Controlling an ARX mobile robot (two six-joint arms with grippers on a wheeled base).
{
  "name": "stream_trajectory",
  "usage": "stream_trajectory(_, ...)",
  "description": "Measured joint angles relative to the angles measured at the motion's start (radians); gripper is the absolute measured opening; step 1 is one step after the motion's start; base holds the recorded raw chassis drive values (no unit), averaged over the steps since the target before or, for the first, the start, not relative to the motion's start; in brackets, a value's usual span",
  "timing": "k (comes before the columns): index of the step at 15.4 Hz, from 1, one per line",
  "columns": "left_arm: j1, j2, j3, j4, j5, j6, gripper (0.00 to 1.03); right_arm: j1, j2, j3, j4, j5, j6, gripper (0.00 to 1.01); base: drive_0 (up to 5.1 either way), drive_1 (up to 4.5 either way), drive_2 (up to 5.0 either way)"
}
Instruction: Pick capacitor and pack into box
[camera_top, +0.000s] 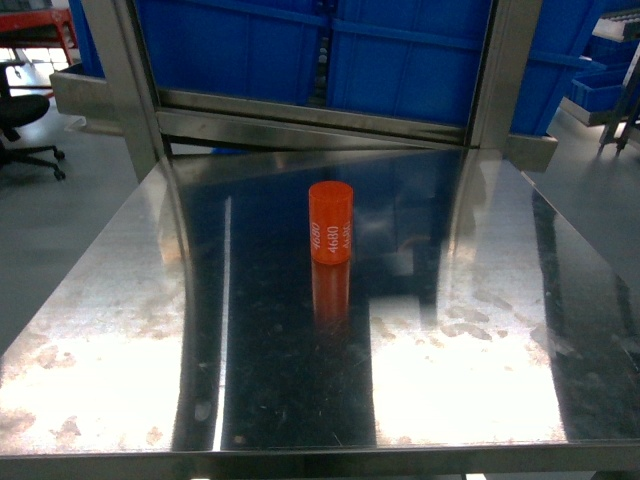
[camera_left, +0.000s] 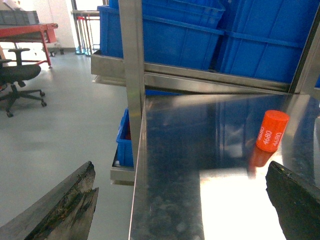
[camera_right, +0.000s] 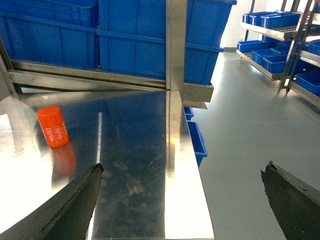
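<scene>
Only the wrist views show the left hand (camera_left: 182, 200) and right hand (camera_right: 182, 200), both spread wide and empty above the near surface (camera_top: 120, 340). The orange capacitor (camera_top: 331, 222) stands upright at mid-surface; behind it are blue bins (camera_top: 400, 50).

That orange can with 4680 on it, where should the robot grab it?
Around its round side, about halfway up. The orange capacitor stands upright and alone on the shiny steel table, so a pincer can probably come in level from the front or straight down, with a finger on each side. Neither pincer touches it yet.
</scene>
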Motion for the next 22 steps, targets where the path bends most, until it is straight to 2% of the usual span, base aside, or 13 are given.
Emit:
stream_trajectory(7,0.0,0.002,0.001,-0.006,0.0,-0.002,0.98,0.0,0.0,0.0,0.0,0.0,0.0,0.98,0.0,0.0,0.0)
stream_trajectory(8,0.017,0.092,0.013,0.004,0.029,-0.029,0.98,0.0,0.0,0.0,0.0,0.0,0.0,0.98,0.0,0.0,0.0)
stream_trajectory(9,0.013,0.318,0.029,0.188,0.016,-0.067,0.98,0.0,0.0,0.0,0.001,0.0,0.0,0.98,0.0,0.0,0.0)
stream_trajectory(10,-0.024,0.528,0.064,0.372,-0.011,-0.093,0.98,0.0,0.0,0.0,0.0,0.0,0.0,0.98,0.0,0.0,0.0)
stream_trajectory(12,-0.126,0.939,0.254,0.698,-0.043,-0.127,0.98,0.0,0.0,0.0,0.0,0.0,0.0,0.98,0.0,0.0,0.0)
stream_trajectory(13,-0.189,1.139,0.376,0.804,-0.06,-0.129,0.98,0.0,0.0,0.0,0.0,0.0,0.0,0.98,0.0,0.0,0.0)
stream_trajectory(15,-0.291,1.491,0.603,0.776,-0.078,-0.146,0.98,0.0,0.0,0.0,0.0,0.0,0.0,0.98,0.0,0.0,0.0)
stream_trajectory(17,-0.366,1.756,0.845,0.734,-0.094,-0.171,0.98,0.0,0.0,0.0,0.0,0.0,0.0,0.98,0.0,0.0,0.0)
stream_trajectory(19,-0.401,1.888,1.011,0.684,-0.094,-0.201,0.98,0.0,0.0,0.0,0.0,0.0,0.0,0.98,0.0,0.0,0.0)
stream_trajectory(22,-0.421,2.029,1.131,0.648,-0.089,-0.203,0.98,0.0,0.0,0.0,0.0,0.0,0.0,0.98,0.0,0.0,0.0)
